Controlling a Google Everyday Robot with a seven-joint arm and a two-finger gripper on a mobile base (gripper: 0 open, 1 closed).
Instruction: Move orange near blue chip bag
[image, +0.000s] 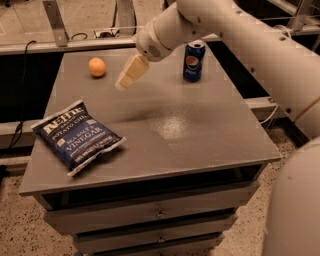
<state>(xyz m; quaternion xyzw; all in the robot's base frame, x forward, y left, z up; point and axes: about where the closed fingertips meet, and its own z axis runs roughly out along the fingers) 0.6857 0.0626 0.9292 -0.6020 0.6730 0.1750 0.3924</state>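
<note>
The orange sits at the far left of the grey table top. The blue chip bag lies flat near the table's front left, well apart from the orange. My gripper hangs above the table at the end of the white arm, a little to the right of the orange and not touching it. It holds nothing that I can see.
A blue soda can stands upright at the far middle-right of the table, behind the arm. The table has drawers in its front. A rail and cables run along the floor behind it.
</note>
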